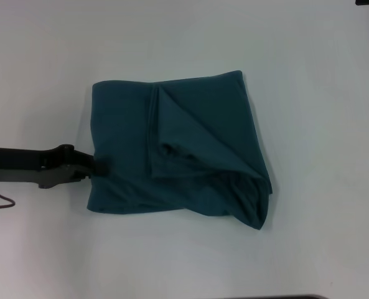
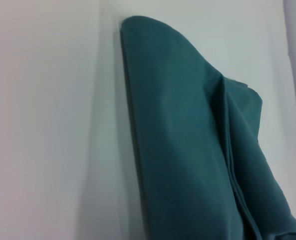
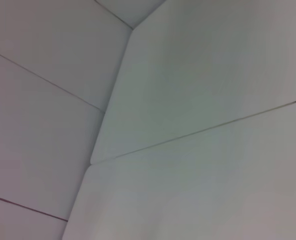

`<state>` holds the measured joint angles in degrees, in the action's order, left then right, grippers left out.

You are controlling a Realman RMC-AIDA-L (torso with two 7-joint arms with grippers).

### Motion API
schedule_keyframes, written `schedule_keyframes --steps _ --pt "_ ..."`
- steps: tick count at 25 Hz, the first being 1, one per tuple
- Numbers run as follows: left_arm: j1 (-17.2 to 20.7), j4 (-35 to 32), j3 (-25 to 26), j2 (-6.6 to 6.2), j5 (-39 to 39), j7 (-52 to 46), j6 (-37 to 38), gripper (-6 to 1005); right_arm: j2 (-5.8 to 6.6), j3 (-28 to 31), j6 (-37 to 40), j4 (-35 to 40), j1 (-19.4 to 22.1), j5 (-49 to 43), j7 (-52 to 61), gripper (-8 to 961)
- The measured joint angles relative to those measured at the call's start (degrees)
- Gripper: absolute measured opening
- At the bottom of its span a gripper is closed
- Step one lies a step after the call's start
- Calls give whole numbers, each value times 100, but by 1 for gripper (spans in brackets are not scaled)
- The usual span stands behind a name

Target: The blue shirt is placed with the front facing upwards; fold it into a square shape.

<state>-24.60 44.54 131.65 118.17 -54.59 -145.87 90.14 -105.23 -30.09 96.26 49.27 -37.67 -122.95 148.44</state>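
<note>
White tabletop (image 1: 184, 37) is filling the head view, w/ the blue shirt (image 1: 178, 156) lying near its middle, already folded into a compact, roughly rectangular bundle. No lettering is showing; a diagonal flap is crossing the upper layer, and the robot's-right near corner is bulging and sagging, so edges aren't lining up yet. Judging from that, most folds are looking done; what's left is prob. squaring off that loose corner and flattening the layers.

Left gripper (image 1: 99, 166) is reaching in low from the robot's left and touching the shirt's left edge, near its front corner. Can't tell whether its claw is spread or pinching cloth, since the tips are merging w/ the dark fabric. Left wrist view is showing only the folded edge and stacked layers.

Right gripper is barely showing at the head view's top right corner; the right wrist view is taking in pale panels only.

No containers are appearing in any view.
</note>
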Motion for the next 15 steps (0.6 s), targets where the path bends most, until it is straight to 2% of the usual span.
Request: schedule_keyframes --steps 14,15 --pt "-23 -121 287 -118 66 48 232 100 -15 -8 21 -5 20 -1 -31 916" --pt "-13 -122 285 -126 71 48 244 132 -15 -10 22 -5 21 -1 -31 916"
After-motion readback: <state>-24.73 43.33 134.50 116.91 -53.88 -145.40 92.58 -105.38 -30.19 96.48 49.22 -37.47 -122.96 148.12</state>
